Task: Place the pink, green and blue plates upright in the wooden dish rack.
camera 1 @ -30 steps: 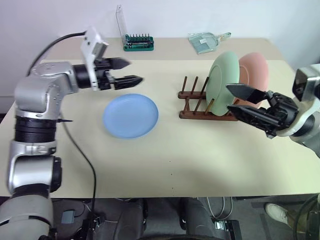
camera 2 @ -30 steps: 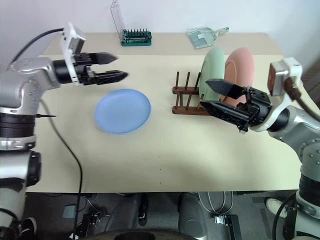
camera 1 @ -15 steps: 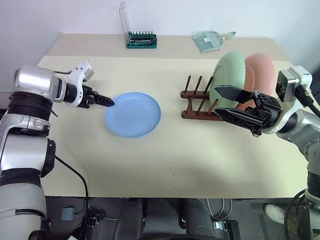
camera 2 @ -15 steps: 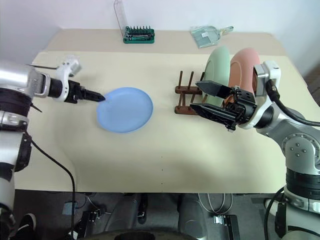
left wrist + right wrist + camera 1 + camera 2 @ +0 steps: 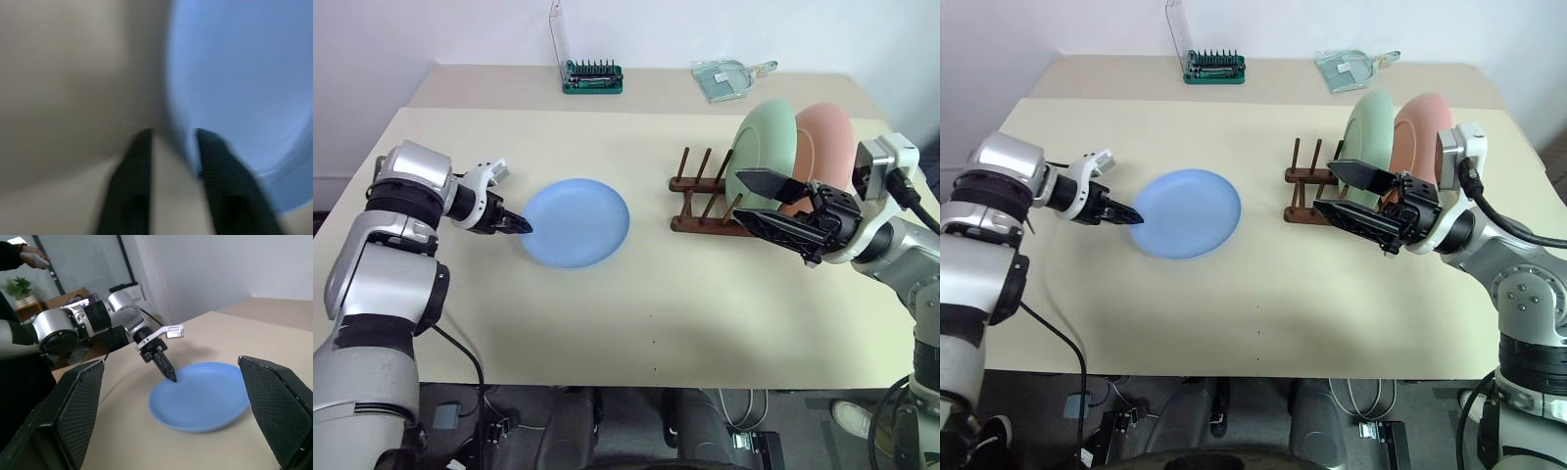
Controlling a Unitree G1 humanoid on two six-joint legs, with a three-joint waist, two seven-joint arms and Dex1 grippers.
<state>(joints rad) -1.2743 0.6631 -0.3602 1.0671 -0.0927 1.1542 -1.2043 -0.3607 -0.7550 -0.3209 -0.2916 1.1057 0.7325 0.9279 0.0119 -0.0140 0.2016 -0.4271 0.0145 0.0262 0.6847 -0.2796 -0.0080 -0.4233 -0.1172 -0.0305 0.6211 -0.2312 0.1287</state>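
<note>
Right, nearest us the beige desk (image 5: 636, 323) is bare across its front edge. On the left, the left gripper (image 5: 517, 226) sits low at the near-left rim of the blue plate (image 5: 576, 222), its black fingers drawn together on that rim; in the left wrist view the two fingers (image 5: 139, 161) straddle the plate's edge, one on the desk side, one over the blue surface. The blue plate lies flat on the desk, left of centre, well apart from the rack.

Over on the right, the right gripper (image 5: 771, 202) hangs above the desk with its fingers spread wide apart, holding nothing, pointing across toward the left, just in front of the rack's right end. The right wrist view looks between those two fingers at the blue plate and the left gripper (image 5: 165, 365) pressed to its rim.

Behind that, the wooden dish rack (image 5: 705, 201) stands on the desk, its left pegs free. The green plate (image 5: 759, 145) stands upright in the rack's right part, and the pink plate (image 5: 824, 137) stands upright just behind it, further right, partly hidden.

Farthest back, a green bit case (image 5: 592, 76) with its clear lid raised sits near the desk's far edge, and a clear packet (image 5: 729, 76) lies to its right.
</note>
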